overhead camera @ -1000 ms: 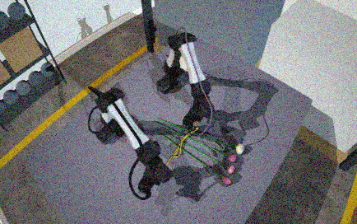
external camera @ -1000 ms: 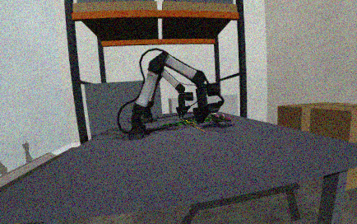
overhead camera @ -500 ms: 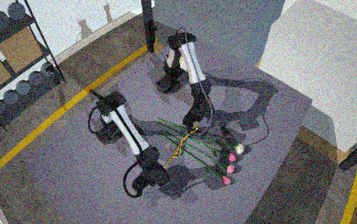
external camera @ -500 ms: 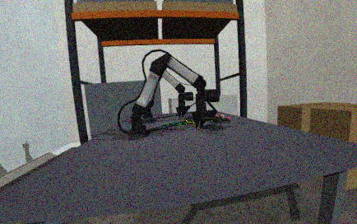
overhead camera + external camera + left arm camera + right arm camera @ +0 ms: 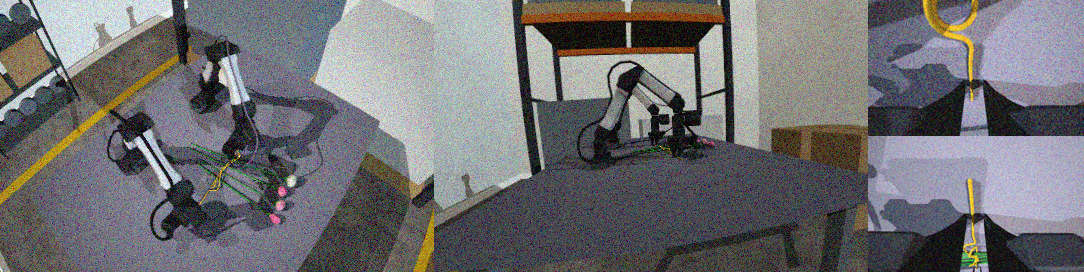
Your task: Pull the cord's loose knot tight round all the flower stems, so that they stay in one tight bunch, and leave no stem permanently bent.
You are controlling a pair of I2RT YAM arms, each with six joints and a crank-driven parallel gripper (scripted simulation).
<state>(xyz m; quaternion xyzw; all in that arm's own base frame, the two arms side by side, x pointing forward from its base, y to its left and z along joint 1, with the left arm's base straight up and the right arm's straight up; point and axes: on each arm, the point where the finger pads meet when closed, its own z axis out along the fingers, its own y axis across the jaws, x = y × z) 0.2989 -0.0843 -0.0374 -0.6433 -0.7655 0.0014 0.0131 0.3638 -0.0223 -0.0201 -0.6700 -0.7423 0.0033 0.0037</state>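
Green flower stems [image 5: 236, 189] [image 5: 981, 254] lie spread out, with one white head [image 5: 291, 180] and several pink heads [image 5: 282, 191]. The yellow cord [image 5: 218, 179] [image 5: 663, 148] [image 5: 970, 61] [image 5: 970, 197] crosses them with a loose, wavy knot near their middle. My left gripper [image 5: 238, 155] [image 5: 974, 82] is low at one cord tail, partly open, the cord end between its fingertips with gaps beside it. My right gripper [image 5: 676, 153] [image 5: 975, 215] is low at the opposite tail, partly open, the tail between its fingertips and its free end beyond. Its fingertips are hidden in the top view.
Both forearms reach over the grey table [image 5: 90, 200] [image 5: 584, 215] from the same side, one gripper on each side of the stems. The flower heads lie towards the table's far edge, away from the arm bases. A large pale block [image 5: 380, 75] stands beyond the table.
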